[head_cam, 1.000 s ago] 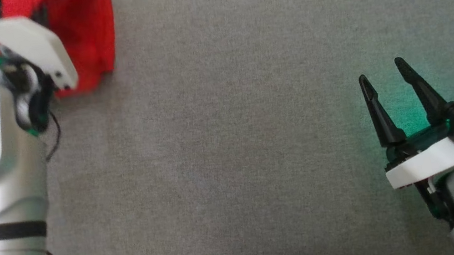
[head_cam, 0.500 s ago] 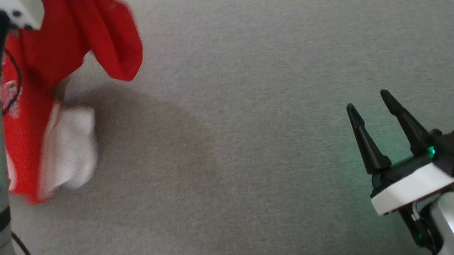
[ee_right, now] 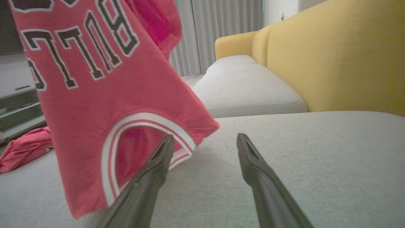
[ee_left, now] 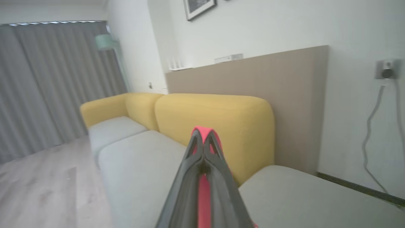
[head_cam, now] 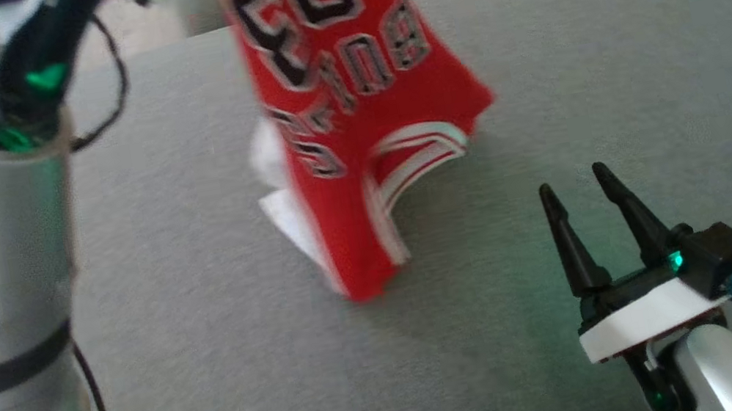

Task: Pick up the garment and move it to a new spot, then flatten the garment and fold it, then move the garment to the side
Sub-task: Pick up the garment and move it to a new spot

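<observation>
Garment, red jersey: hangs lengthwise, upper centre of frame, pinched in the pressed-together left gripper; lower end lies up-left of the nearer, spread, empty right gripper.

Readable text: on the red jersey.
Black block letters with white outline, hanging upside down: "BULL" is clear in the right wrist view, the next letter too cropped to read. Head view shows the same lettering blurred, plus large outlined digits, cropped; they look like 23, can't confirm.
</observation>
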{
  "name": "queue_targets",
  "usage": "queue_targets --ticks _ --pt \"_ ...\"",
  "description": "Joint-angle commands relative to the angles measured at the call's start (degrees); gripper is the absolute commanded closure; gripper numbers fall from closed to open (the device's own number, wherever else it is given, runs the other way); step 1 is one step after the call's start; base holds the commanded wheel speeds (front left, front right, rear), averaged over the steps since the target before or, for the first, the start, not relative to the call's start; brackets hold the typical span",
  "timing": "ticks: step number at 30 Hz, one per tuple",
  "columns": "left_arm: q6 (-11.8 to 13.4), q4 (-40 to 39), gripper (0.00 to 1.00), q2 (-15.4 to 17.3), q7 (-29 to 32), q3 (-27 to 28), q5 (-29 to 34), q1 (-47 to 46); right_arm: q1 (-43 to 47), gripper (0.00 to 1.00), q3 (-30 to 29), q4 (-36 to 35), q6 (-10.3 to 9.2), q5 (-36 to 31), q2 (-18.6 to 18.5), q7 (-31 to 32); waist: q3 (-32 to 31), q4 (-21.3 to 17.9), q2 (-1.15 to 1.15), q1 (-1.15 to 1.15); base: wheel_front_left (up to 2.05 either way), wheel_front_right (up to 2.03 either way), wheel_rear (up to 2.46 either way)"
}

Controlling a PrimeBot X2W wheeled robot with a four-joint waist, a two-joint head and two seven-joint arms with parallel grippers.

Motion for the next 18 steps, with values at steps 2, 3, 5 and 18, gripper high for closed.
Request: queue_targets --ticks 2,3,5,18 --pt "-0.07 -1.08 1.00 1.12 0.83 0.94 -0.78 -0.72 -1.91 0.00 2.08 -2.31 0.44 0.72 0.69 -0.62 0.55 -6.13 0.00 0.00 0.00 0.00 0.00" --pt "-0.03 -0.72 1.00 0.89 0.93 0.74 -1.12 -0.18 -2.05 0.00 2.58 -2.36 0.44 0.91 0.76 -0.62 0.71 -7.62 0.00 0.00 0.00 0.00 0.00" --pt "0.19 0.25 1.00 0.45 0.96 0.36 -1.45 0.60 -2.12 0.00 3.15 -2.43 0.44 1.27 0.85 -0.62 1.18 -10.13 0.00 0.00 0.00 0.00 0.00" --pt "1.82 25.97 1.00 -1.42 -16.78 -4.10 7.47 4.52 -2.75 0.00 4.62 -2.75 0.44 3.48 0.98 -0.62 3.38 -17.96 0.00 0.00 0.00 0.00 0.00"
